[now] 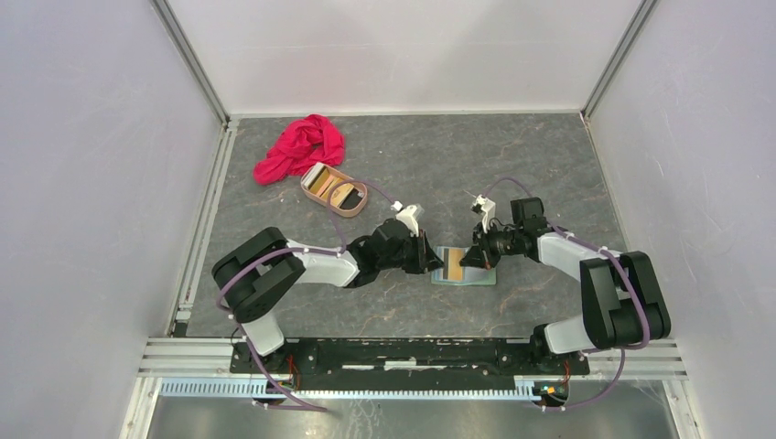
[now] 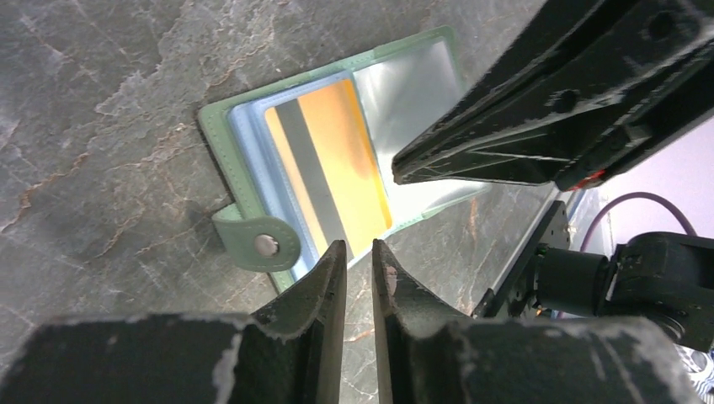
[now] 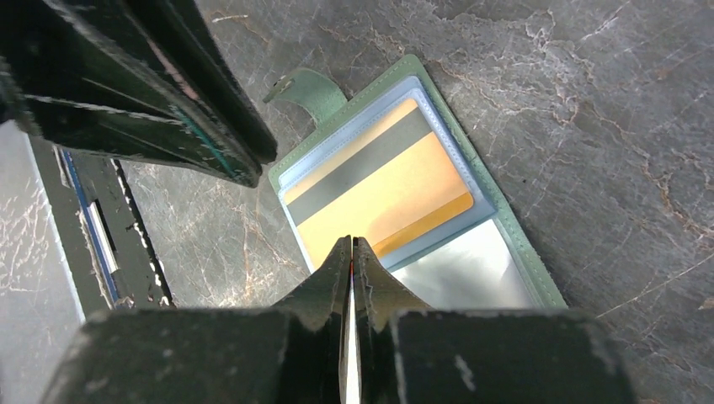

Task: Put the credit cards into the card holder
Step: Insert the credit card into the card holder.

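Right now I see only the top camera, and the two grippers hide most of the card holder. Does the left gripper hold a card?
Observer: No. Its wrist view shows the left gripper with a narrow gap between its fingers and nothing in it.
Operator: And the right one?
Observer: The right gripper has its fingers pressed together, with the tips over the near edge of the orange-gold card.
Operator: Is that card in a pocket?
Observer: It lies inside the pale blue pocket frame of the open card holder, with its dark stripe showing.
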You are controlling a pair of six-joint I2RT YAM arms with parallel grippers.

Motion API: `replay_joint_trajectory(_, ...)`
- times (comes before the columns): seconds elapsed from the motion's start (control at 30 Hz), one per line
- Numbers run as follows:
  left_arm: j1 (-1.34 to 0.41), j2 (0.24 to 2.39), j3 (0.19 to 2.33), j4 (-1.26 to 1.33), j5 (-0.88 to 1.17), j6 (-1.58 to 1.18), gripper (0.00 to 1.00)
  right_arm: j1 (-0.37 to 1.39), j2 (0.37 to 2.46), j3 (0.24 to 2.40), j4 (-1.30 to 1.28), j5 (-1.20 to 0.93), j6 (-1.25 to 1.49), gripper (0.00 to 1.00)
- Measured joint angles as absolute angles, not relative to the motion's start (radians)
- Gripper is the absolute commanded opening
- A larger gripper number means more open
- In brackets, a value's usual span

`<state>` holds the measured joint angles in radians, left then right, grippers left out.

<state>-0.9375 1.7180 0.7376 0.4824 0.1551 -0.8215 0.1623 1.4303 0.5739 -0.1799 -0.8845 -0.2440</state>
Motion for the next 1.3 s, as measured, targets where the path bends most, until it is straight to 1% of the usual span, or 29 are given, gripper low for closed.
replay_joint_trajectory(0.23,-0.931,1.761,0.743,0.474,0.159,-0.821,0.31,0.146,1.436,0.574,-0.173,-0.906,-0.244,0.07)
replay_joint_trajectory(0.4,-0.931,1.763,0.744,0.463,0.156,-0.821,0.35,0.146,1.485,0.574,-0.175,-0.904,-0.244,0.07)
replay_joint_trajectory(0.6,-0.931,1.766,0.747,0.458,0.152,-0.821,0.37,0.141,1.501,0.574,-0.181,-0.863,-0.244,0.06)
replay_joint_trajectory(1.0,-0.931,1.772,0.756,0.467,0.155,-0.822,0.35,0.138,1.522,0.582,-0.191,-0.833,-0.244,0.06)
replay_joint_trajectory(1.3,-0.926,1.774,0.756,0.525,0.169,-0.856,0.34,0.135,1.538,0.592,-0.200,-0.829,-0.244,0.06)
